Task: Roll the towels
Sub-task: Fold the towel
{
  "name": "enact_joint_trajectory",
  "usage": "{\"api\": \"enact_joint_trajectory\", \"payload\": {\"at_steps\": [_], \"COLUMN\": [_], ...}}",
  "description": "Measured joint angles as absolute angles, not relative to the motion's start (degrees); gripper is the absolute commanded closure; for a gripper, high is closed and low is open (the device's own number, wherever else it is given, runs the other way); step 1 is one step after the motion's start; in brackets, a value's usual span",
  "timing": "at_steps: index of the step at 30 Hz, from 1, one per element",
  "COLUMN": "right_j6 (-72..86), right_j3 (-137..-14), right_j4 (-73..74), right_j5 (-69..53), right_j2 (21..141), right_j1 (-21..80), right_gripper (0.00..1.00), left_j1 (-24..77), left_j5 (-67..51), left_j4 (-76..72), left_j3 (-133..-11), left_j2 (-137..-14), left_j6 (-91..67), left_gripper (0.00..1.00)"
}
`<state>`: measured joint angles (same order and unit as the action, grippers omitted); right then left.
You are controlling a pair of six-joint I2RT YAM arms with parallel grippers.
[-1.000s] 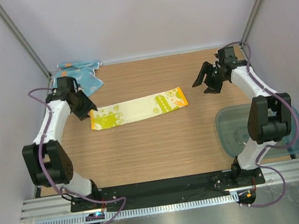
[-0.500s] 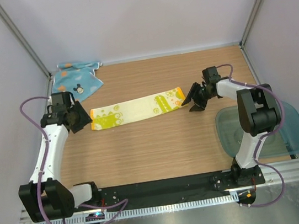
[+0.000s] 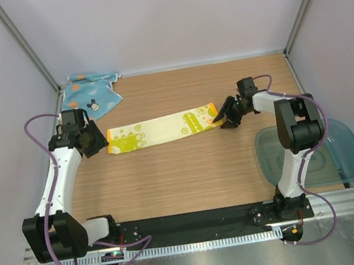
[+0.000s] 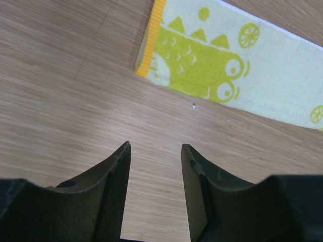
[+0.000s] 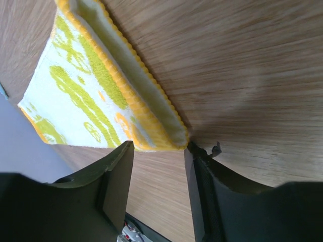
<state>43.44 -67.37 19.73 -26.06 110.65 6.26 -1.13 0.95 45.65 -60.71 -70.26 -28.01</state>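
A long yellow towel [image 3: 163, 129] with green print lies flat across the middle of the table; it also shows in the left wrist view [image 4: 217, 65] and the right wrist view [image 5: 86, 96]. A light blue towel [image 3: 92, 95] lies crumpled at the back left corner. My left gripper [image 3: 101, 143] [image 4: 155, 146] hovers just left of the yellow towel's left end, open, with only bare wood between its fingers. My right gripper [image 3: 221, 121] [image 5: 158, 146] is low at the towel's right end, open, with the orange-edged corner lying at its fingertips and not pinched.
A clear bluish plastic tub [image 3: 349, 161] sits at the near right, partly behind the right arm. Grey walls close in the table on the left, back and right. A black rail [image 3: 190, 223] holding both arm bases runs along the near edge.
My right gripper has swung from the back right down to the yellow towel's right end and its jaws have narrowed. The left arm drew back slightly to the left, then held still.
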Motion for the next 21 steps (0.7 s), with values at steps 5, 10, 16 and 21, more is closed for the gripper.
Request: {"api": "enact_joint_trajectory", "payload": {"at_steps": [5,10,16,21], "right_j6": [42.9,42.0,38.0,33.2], "right_j3": [-67.9,-68.1,-70.9,-73.9], "right_j4": [19.7,19.8,23.6,29.5], "right_j5": [-25.1,-24.6,-20.5,-13.4], "right_j2": [111.5,112.2,112.5,111.9], "right_j1": [5.9,5.3,4.8,4.6], "right_gripper": [0.71,0.88,0.96,0.98], "left_j1": [-1.1,-1.1,-0.9,-0.8], "left_j5": [1.0,1.0,1.0,1.0], "left_j4": [45.6,45.5,45.5,45.5], "left_j3": [-60.7,-60.7,-60.7,-60.7], "left_j2": [-70.3,-70.6,-70.6,-70.7], "left_j6": [-28.0,-28.0,-28.0,-28.0], "left_gripper": [0.55,0.55,0.55,0.55]}}
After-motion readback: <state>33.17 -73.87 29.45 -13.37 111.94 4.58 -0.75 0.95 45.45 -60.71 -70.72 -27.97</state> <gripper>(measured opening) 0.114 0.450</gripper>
